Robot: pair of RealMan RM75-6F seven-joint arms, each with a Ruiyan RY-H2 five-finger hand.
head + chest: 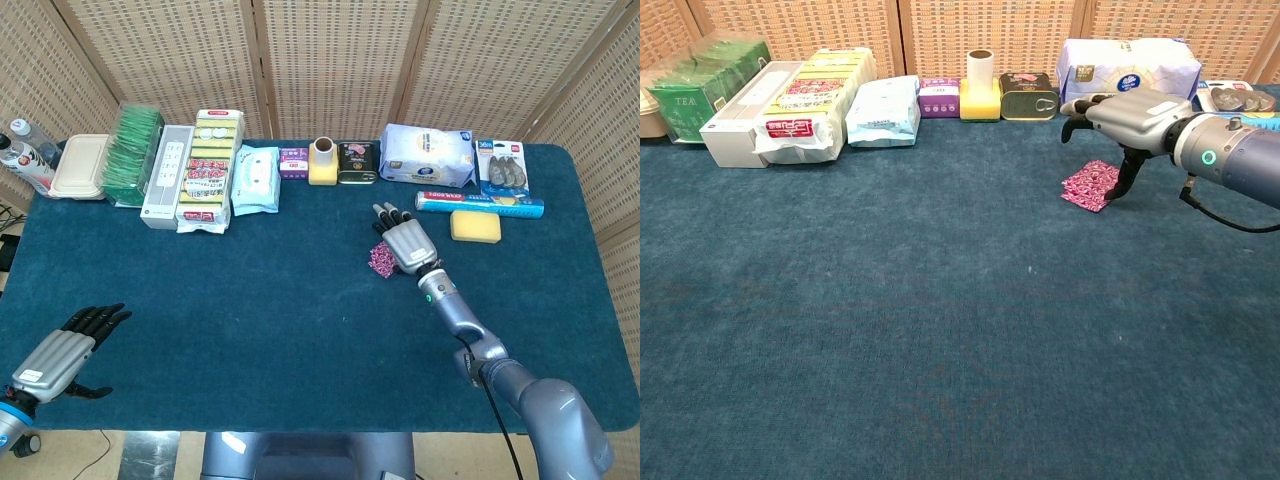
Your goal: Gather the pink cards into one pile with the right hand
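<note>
The pink patterned cards [1090, 185] lie as a small overlapping cluster on the blue cloth, right of centre; in the head view the cards [381, 261] peek out at the left edge of my right hand. My right hand [1127, 112] hovers palm down over the cluster with fingers spread, its thumb [1129, 175] reaching down at the cards' right edge. From above, the right hand [404, 242] covers only part of the pile. My left hand [62, 358] rests open near the table's front left corner, far from the cards.
Along the back edge stand a tea box [700, 90], snack packs [805, 100], a tissue pack [883, 110], a yellow holder with a roll [981, 88], a tin [1028, 96] and a wipes pack [1128, 62]. A yellow sponge [474, 226] lies right of the hand.
</note>
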